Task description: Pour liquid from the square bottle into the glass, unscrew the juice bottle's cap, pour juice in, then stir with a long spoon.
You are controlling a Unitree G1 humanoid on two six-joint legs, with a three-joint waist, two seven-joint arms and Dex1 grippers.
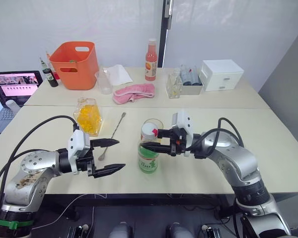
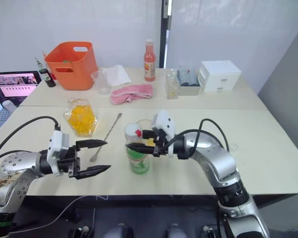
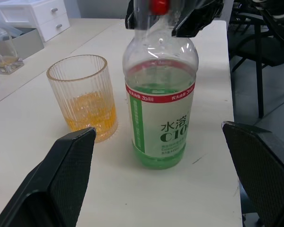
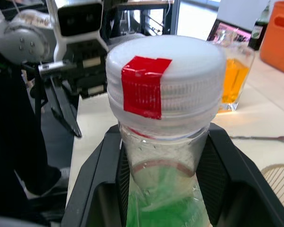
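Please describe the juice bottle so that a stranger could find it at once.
On the near table, look between the two grippers. The juice bottle stands there, its neck between the right gripper's fingers, beside the glass. Its green-and-white label and white cap with red tape set it apart.

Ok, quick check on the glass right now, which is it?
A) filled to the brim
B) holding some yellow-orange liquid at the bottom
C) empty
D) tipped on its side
B: in the left wrist view the glass stands upright beside the juice bottle with a shallow layer of yellow-orange liquid in its lower part, well below the rim.
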